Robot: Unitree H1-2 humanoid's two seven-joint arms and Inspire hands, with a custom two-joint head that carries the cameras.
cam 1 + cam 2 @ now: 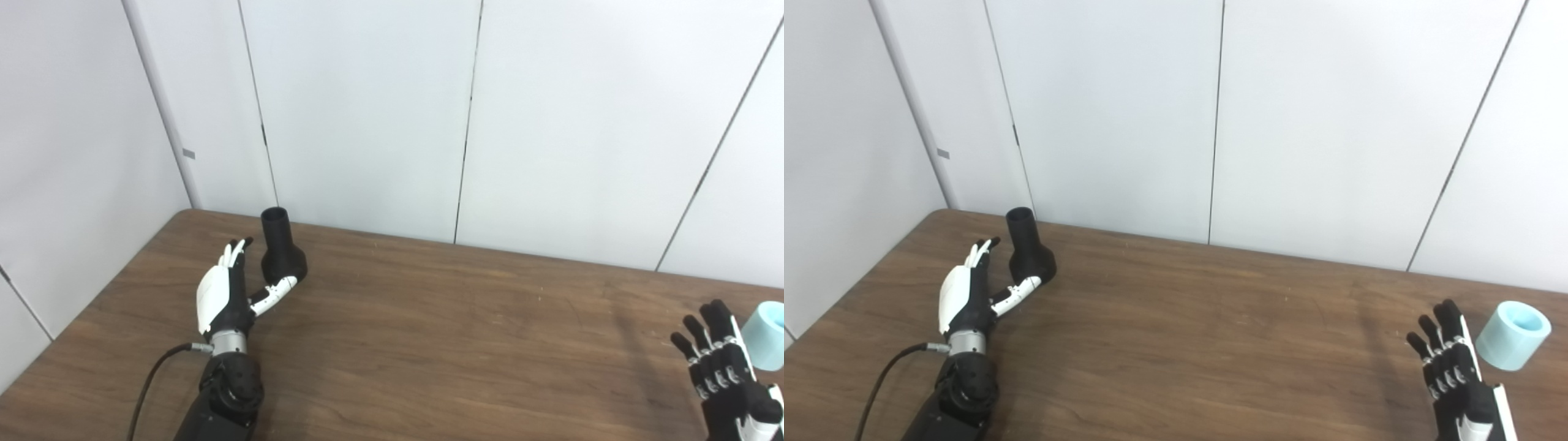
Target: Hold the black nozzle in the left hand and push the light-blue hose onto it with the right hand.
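Left hand (223, 294): fingers spread and holding nothing, thumb reaching toward the base of the black nozzle (280, 248), seemingly just beside it; contact cannot be confirmed. Black nozzle: stands upright at the far left of the tabletop (429, 343), narrow neck uppermost over a flared base. Appears rigid, smooth plastic, probably light and easy to tip; best held around the wide base, leaving the neck free for the hose. Right hand (1454, 367): fingers apart and extended upward, empty, just left of the light-blue hose (1514, 335) and not touching it. Light-blue hose: short, open-ended cylindrical piece standing upright at the far right edge. Looks light and possibly slightly yielding; best gripped around its outer wall, open mouth kept clear.
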